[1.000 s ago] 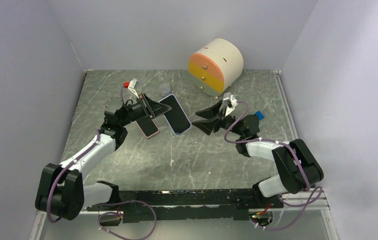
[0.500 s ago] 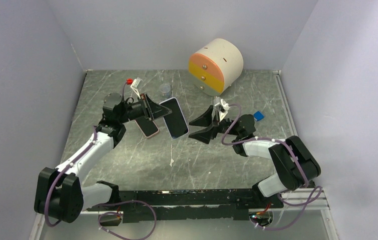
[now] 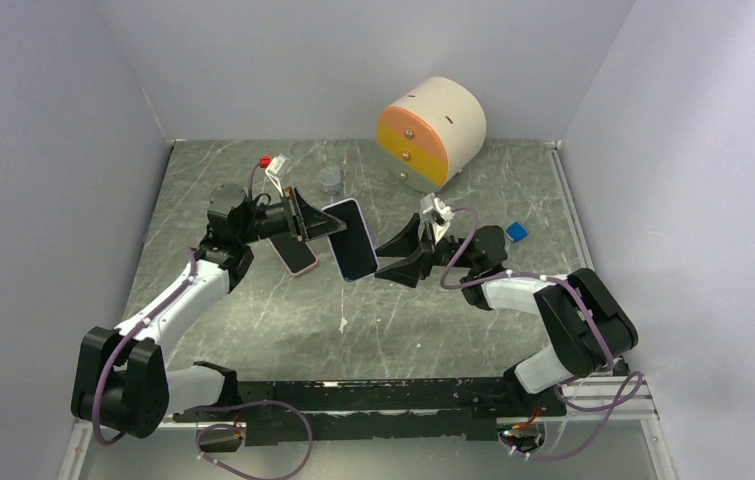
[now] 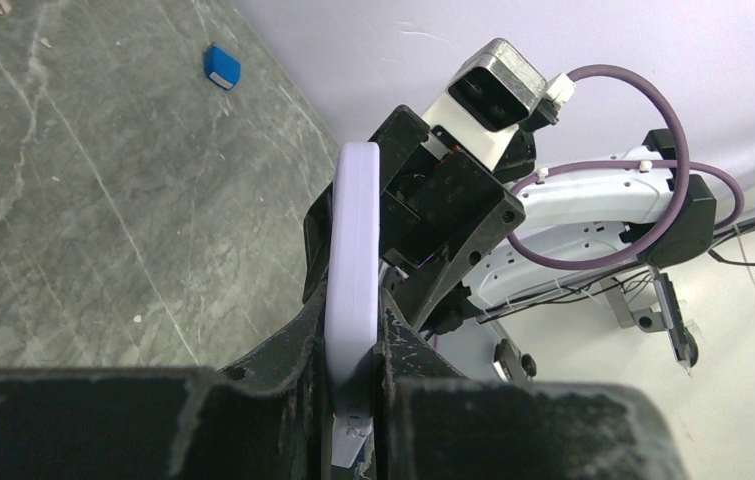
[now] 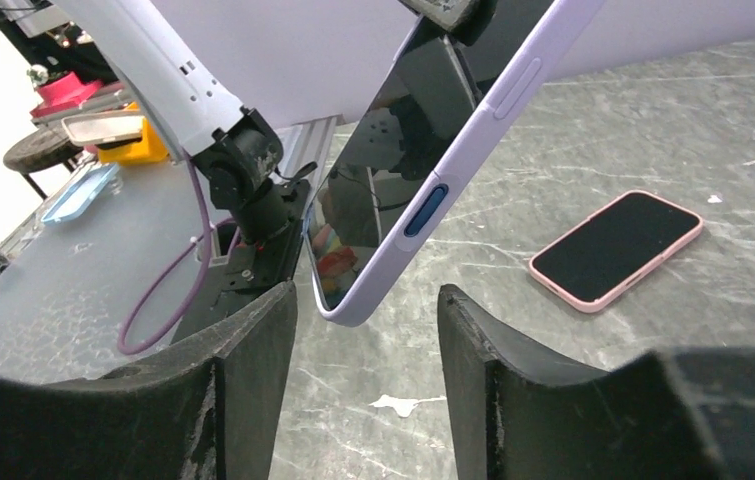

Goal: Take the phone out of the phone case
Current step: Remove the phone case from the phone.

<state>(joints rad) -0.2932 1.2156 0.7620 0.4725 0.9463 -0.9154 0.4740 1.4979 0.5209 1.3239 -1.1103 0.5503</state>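
Note:
My left gripper (image 3: 305,222) is shut on a phone in a lilac case (image 3: 350,240) and holds it in the air above the table. In the left wrist view the case edge (image 4: 352,260) stands between my fingers. My right gripper (image 3: 400,255) is open, just right of the phone's free end. In the right wrist view the lilac case (image 5: 453,165) hangs just ahead of the gap between the open fingers (image 5: 365,375), not touched by them. The dark screen (image 5: 383,140) faces left there.
A second phone in a pink case (image 3: 296,254) lies flat on the table below the left gripper; it also shows in the right wrist view (image 5: 616,248). A round cream, yellow and orange drawer unit (image 3: 431,130) stands at the back. A small blue block (image 3: 516,232) lies right.
The left gripper has kept the lilac phone in the air and turned it slightly. The right gripper has moved left, closing in on the phone's free end, staying open.

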